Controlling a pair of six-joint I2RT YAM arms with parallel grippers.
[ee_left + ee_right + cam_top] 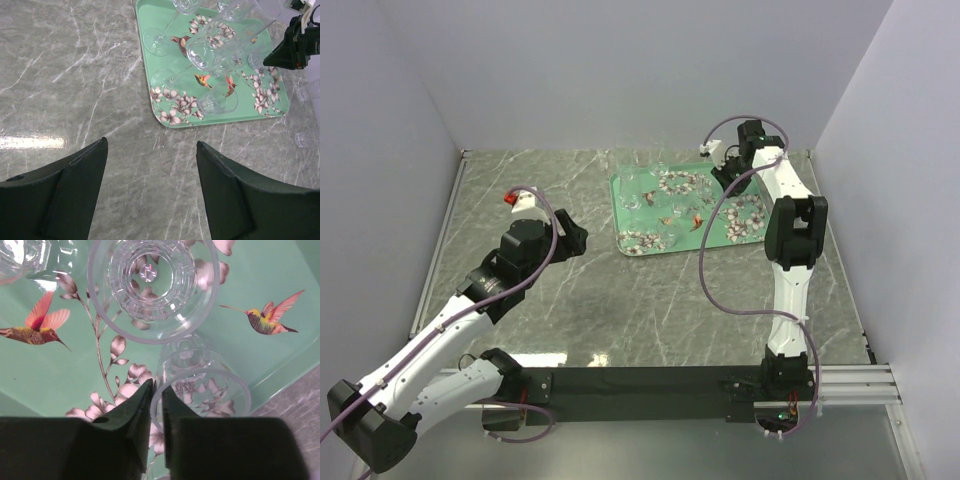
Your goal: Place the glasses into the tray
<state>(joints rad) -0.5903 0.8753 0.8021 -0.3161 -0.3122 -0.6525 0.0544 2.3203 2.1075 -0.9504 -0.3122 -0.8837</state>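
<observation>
The teal tray [617,205] with flowers and birds lies at the back right of the table. Several clear glasses [638,185] are on it, some stemmed ones standing upright. My right gripper [157,387] is over the tray's right part [260,280], its jaws pinching the rim of an upright glass [192,365], one finger inside and one outside. Whether that glass rests on the tray I cannot tell. A cut-pattern glass [152,287] stands just beyond it. My left gripper [152,145] hangs open and holds nothing, above bare marble in front of the tray's near left corner.
The grey marble table [650,300] is walled in white on three sides. In the left wrist view, a faint clear glass [306,139] shows on the table to the right of the tray. The tray's edge and the marble [300,390] lie close to the held glass.
</observation>
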